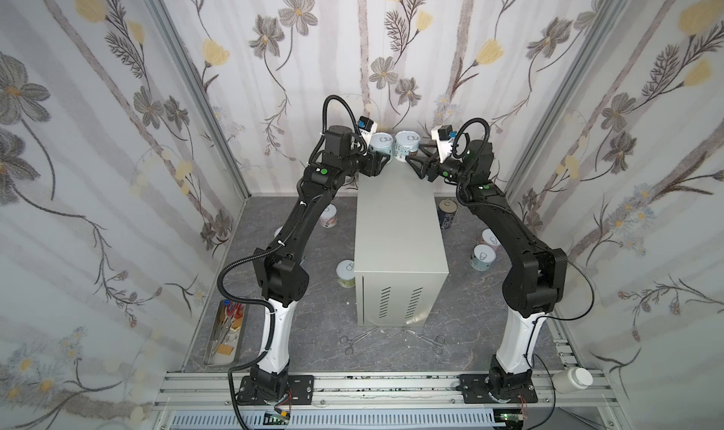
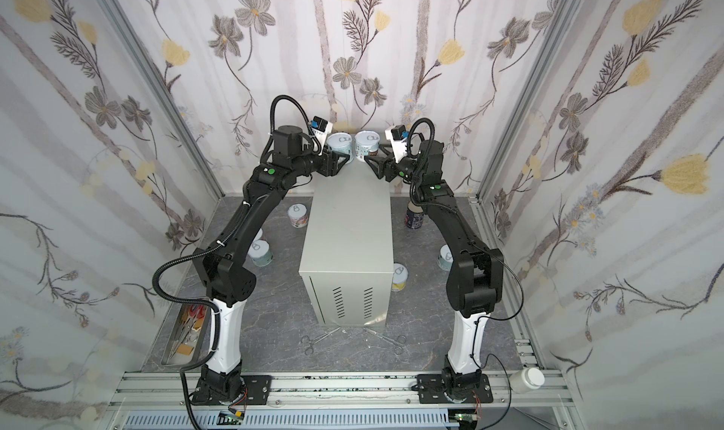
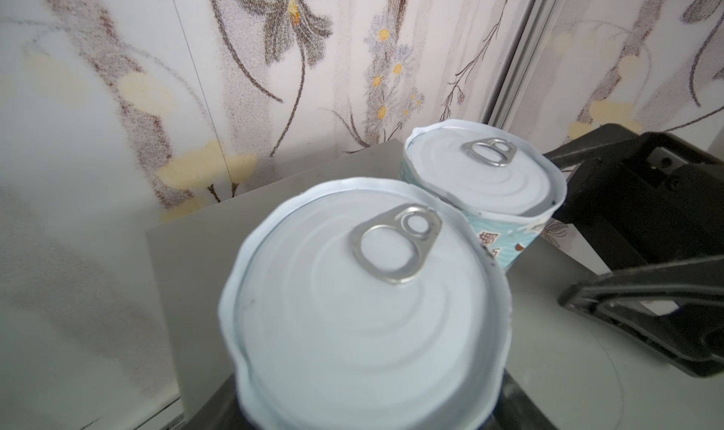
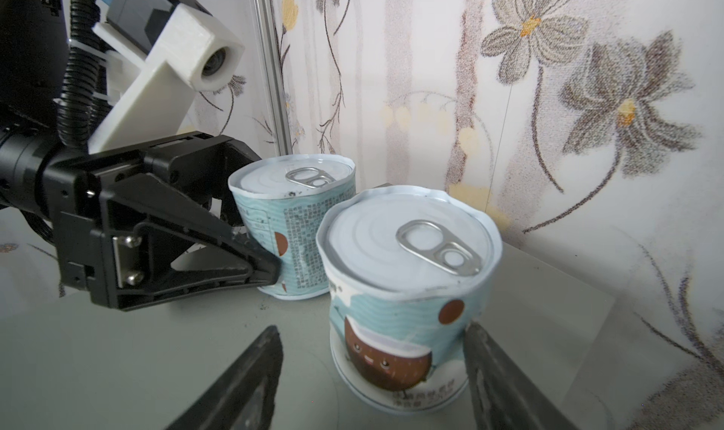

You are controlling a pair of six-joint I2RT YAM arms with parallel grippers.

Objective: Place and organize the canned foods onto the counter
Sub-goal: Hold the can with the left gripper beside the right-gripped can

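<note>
Two teal canned foods stand side by side at the far end of the counter top, seen in both top views. My left gripper is shut on the left can, whose lid fills the left wrist view and hides the fingertips. The right can stands between the jaws of my right gripper, which is open. One of its fingers is at the can's side. The other finger stands well apart from the can.
On the dark floor stand a pink can, a green can, a tall dark-blue can and two cans under the right arm. Forceps lie before the counter. A tool tray sits front left and a white bottle front right.
</note>
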